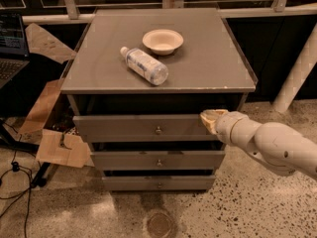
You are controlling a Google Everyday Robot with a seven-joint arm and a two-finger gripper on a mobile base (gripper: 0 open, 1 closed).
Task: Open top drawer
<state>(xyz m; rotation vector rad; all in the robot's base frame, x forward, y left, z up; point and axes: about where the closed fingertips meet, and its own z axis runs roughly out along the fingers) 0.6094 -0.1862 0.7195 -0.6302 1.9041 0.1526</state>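
The top drawer [124, 128] is the widest grey front of three, with a small brass knob [158, 130] at its centre. It stands slightly forward of the cabinet frame. My gripper [212, 120] comes in from the right on a white arm [267, 145]. Its tan tip is at the drawer's upper right corner, right of the knob. The mid-sized drawer [158, 160] and the smallest drawer [158, 183] sit below.
A clear plastic bottle [144, 66] lies on its side on the cabinet top [208, 68], with a cream bowl [163, 41] behind it. Cardboard pieces [62, 148] and cables lie on the floor at left. A white post [297, 78] stands at right.
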